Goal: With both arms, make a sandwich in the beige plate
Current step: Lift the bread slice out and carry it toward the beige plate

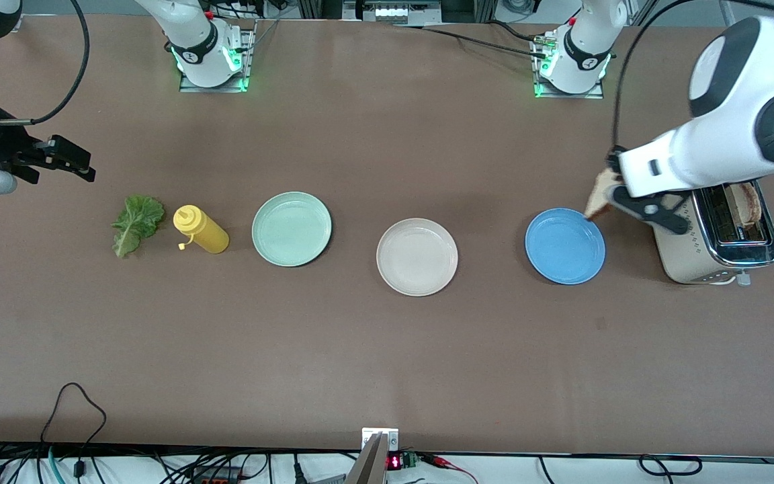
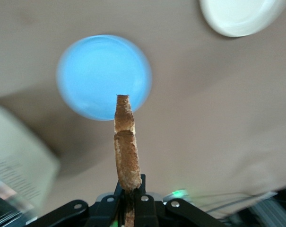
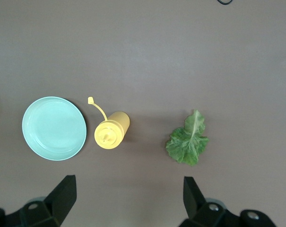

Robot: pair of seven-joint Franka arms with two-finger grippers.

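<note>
Bread slice (image 1: 600, 195) number one hangs edge-on in our left gripper (image 2: 129, 196), whose fingers are clamped tight on its lower crust; we hold it in the air between the toaster (image 1: 689, 259) and the blue plate (image 1: 565, 246), just over that plate's rim. A second bread slice (image 1: 744, 205) stands in one of the toaster's slots, at the left arm's end of the surface (image 1: 387, 349).

Our target, the beige plate (image 1: 417, 257), sits bare in the middle of the row of three plates, with the blue plate toward the left arm's end and the mint-green plate (image 1: 291, 228) toward the right arm's end. Beside the mint-green plate a yellow squeeze bottle (image 1: 201, 230) stands upright, and just past it the lettuce leaf (image 1: 137, 223) lies flat on the surface.

Our right gripper (image 1: 68, 160) waits with its fingers (image 3: 62, 196) spread wide and nothing between them, up in the air at the right arm's end of the surface. Its wrist view looks down on the leaf, the bottle and the mint-green plate.
</note>
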